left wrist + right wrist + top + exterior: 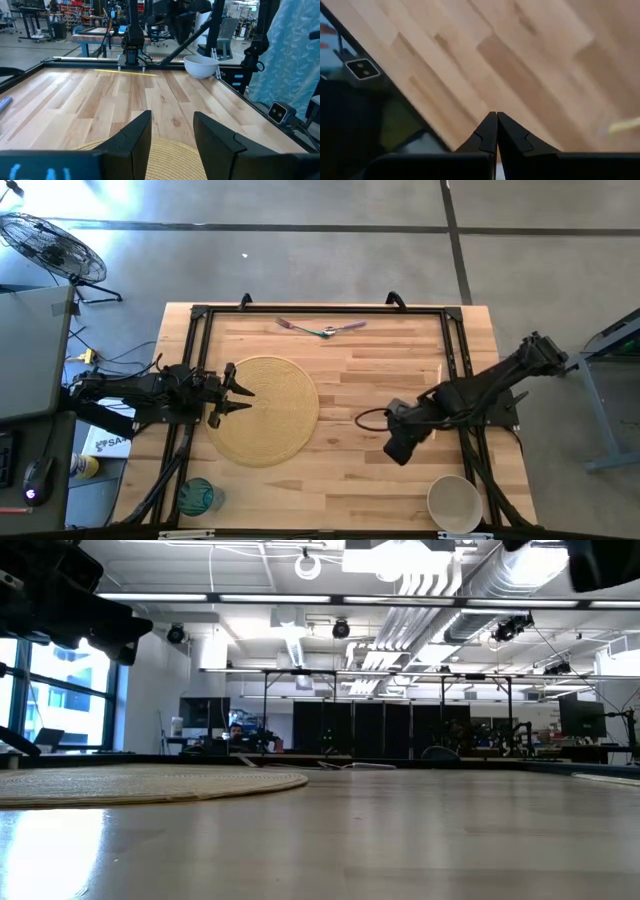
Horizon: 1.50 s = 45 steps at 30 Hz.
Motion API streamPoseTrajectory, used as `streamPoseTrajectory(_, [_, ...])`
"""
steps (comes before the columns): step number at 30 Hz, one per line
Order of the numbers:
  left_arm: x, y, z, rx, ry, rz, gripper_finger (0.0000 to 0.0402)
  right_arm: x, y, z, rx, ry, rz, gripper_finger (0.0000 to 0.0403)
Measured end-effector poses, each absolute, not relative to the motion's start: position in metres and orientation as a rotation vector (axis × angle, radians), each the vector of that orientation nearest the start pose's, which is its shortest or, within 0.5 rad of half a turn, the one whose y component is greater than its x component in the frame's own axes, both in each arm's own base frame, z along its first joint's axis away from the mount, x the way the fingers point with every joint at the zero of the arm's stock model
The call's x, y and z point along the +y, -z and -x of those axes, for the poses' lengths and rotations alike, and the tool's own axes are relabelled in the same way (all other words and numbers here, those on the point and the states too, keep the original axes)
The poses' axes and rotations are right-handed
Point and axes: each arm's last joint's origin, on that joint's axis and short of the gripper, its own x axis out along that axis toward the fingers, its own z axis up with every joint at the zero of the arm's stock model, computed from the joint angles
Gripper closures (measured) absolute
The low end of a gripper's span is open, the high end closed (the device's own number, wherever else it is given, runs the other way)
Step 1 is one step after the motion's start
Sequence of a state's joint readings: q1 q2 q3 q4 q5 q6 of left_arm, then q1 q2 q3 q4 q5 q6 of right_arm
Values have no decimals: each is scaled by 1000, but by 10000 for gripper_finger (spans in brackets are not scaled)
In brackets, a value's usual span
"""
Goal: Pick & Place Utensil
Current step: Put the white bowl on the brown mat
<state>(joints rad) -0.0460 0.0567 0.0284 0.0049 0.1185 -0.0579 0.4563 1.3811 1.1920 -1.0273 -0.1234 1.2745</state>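
Now the utensils point(322, 329), a fork and a spoon it seems, are lying crossed near the far edge of the wooden table point(380, 450), well apart from both arms. The left gripper point(243, 399) is hovering over the edge of the round woven mat point(275, 415), its fingers partly apart and holding nothing. The right gripper point(497, 131) is hanging over bare wood with fingers pressed together, empty. A white bowl point(454, 502) and a teal cup point(196, 496) are sitting at the near corners. Beyond the table, a big workshop with ceiling pipes is showing.
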Motion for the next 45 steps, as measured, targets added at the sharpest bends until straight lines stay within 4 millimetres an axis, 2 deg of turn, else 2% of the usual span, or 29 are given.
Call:
streamPoseTrajectory(4, [-8, -169, -99, 28, 164, 59, 259, 128, -285, -221, 1350, 419, -1004, 402])
streamPoseTrajectory(10, [-8, -169, -99, 28, 164, 59, 259, 144, -284, -206, 1384, 522, -1070, 403])
streamPoseTrajectory(14, [-8, -169, -99, 28, 164, 59, 259, 156, -285, -204, 1364, 471, -1092, 402])
streamPoseTrajectory(18, [-8, -169, -99, 28, 164, 59, 259, 175, -286, -202, 1349, 169, -862, 403])
streamPoseTrajectory(21, [-8, -169, -99, 28, 164, 59, 259, 187, -281, -198, 1370, 19, -678, 403])
streamPoseTrajectory(25, [-8, -169, -99, 28, 164, 59, 259, 197, -273, -195, 1393, -76, -536, 403])
streamPoseTrajectory(29, [-8, -169, -99, 29, 164, 59, 259, 203, -265, -197, 1411, -83, -484, 403])
streamPoseTrajectory(32, [-8, -169, -99, 28, 164, 59, 259, 205, -259, -199, 1431, -28, -518, 403])
streamPoseTrajectory(41, [-8, -169, -99, 28, 164, 59, 259, 204, -255, -196, 1525, 471, -1010, 400])
streamPoseTrajectory(45, [-8, -169, -99, 28, 164, 59, 259, 203, -250, -189, 1546, 625, -1063, 378])
